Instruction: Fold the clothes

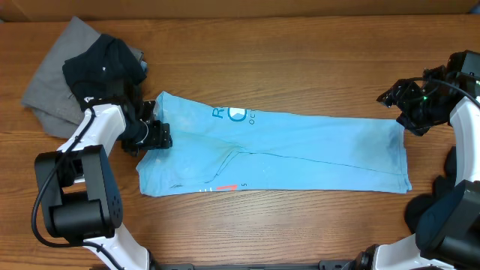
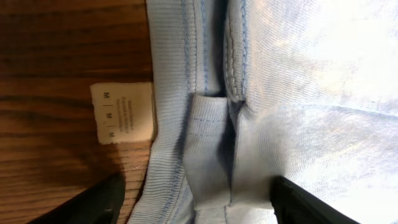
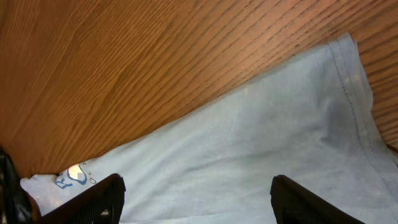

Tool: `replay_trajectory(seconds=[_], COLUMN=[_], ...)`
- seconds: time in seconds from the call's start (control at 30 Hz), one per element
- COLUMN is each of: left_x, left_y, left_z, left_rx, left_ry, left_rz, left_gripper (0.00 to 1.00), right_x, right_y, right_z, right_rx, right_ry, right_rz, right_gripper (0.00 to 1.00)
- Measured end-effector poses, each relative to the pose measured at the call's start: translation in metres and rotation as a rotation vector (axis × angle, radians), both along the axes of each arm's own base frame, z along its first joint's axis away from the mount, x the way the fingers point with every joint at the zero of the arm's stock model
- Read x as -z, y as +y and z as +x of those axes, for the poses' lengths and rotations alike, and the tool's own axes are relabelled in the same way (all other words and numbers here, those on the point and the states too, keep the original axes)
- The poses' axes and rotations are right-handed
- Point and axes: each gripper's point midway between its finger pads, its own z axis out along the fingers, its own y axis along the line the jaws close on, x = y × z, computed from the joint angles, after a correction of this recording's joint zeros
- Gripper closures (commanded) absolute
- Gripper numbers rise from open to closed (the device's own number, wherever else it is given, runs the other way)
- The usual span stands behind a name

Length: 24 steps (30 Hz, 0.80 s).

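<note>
The light blue T-shirt (image 1: 300, 150) bears teal print (image 1: 234, 114) toward its 11 o'clock and an orange-red mark (image 1: 227, 187) toward 7. At the brown wood-grain table's (image 1: 315, 60) 10 o'clock, a black shirt (image 1: 101, 66) overlaps a grey shirt (image 1: 52, 94). The tag (image 2: 122, 112) is cream-white, its lettering seemingly grey.

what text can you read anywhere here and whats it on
"M" three times on the white size tag at the light blue T-shirt collar; its fine print is too blurred to read.
"R" and a ring, the teal chest print, cut off at the shirt's edge; the smaller row below is too small.
What looks like "5" beside an orange mark near the shirt's lower edge.
</note>
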Motion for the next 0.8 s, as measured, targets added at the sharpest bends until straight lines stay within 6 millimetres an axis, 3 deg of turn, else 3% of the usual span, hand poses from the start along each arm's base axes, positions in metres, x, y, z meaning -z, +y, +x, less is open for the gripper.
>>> replay_trajectory(seconds=[0.27, 0.43, 0.6, 0.8], left_x=[-0.004, -0.022, -0.068, -0.139], left_y=[-0.01, -0.01, -0.008, -0.009], left_z=[-0.01, -0.021, -0.003, 0.004], left_rx=[0.01, 0.002, 0.009, 0.016], left_ry=[0.06, 0.143, 0.089, -0.083], left_rz=[-0.05, -0.069, -0.066, -0.05], left_gripper=[0.14, 0.14, 0.14, 0.09], right_x=[0.008, 0.042, 0.084, 0.115], right_y=[-0.022, -0.048, -0.078, -0.102], right_z=[0.0, -0.006, -0.026, -0.046], right_rx=[0.023, 0.038, 0.08, 0.092], right_ry=[0.021, 0.11, 0.225, 0.288], right_rz=[-0.118, -0.133, -0.095, -0.038], right_gripper=[0.2, 0.2, 0.2, 0.2])
